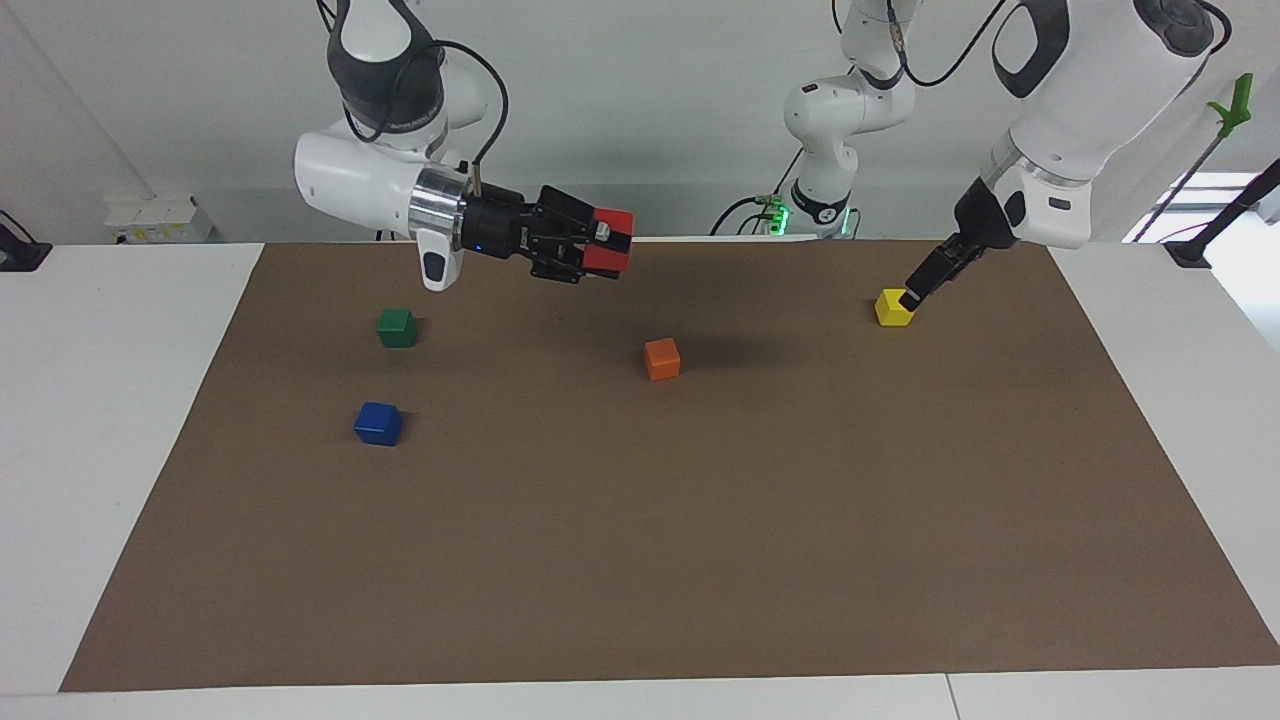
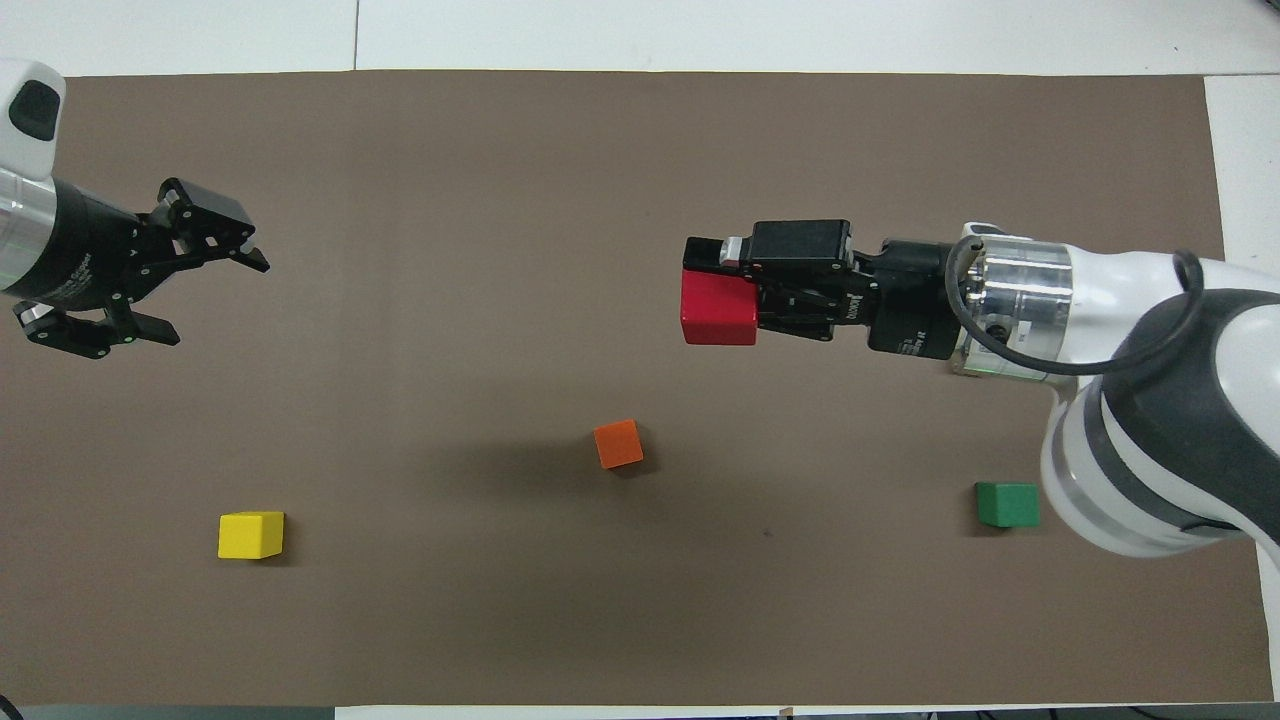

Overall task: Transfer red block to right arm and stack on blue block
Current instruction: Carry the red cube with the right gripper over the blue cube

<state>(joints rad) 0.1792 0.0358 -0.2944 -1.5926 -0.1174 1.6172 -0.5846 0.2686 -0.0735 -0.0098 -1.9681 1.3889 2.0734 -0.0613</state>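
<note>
**mattk:** Right claw (image 1: 598, 243) is clamped on the red block (image 1: 610, 243), holding it up in the air over the brown mat (image 1: 640, 560), roughly between the green block (image 1: 397, 327) and the orange block (image 1: 662, 359). Fingers pinch two opposite faces, and the bottom face is covered, which I'd guess has to change if it's going to sit flat on something.

**dru_77:** And the left claw (image 2: 195, 290)? It's spread wide, holding nothing, hanging high over the mat, well away from the yellow block (image 1: 895, 307). Looks like it's still drawing back.

**mattk:** Yep. Blue block (image 1: 379, 423) sits alone on the mat at the right arm's end, farther from the robots than the green one, nothing on top yet. So the stacking isn't done.

**dru_77:** Which way does the red one point?

**mattk:** It's a cube, no long axis really. From above its edges run pretty much square with the mat, and the claw lies nearly level, pointing toward the left arm's end.
</note>
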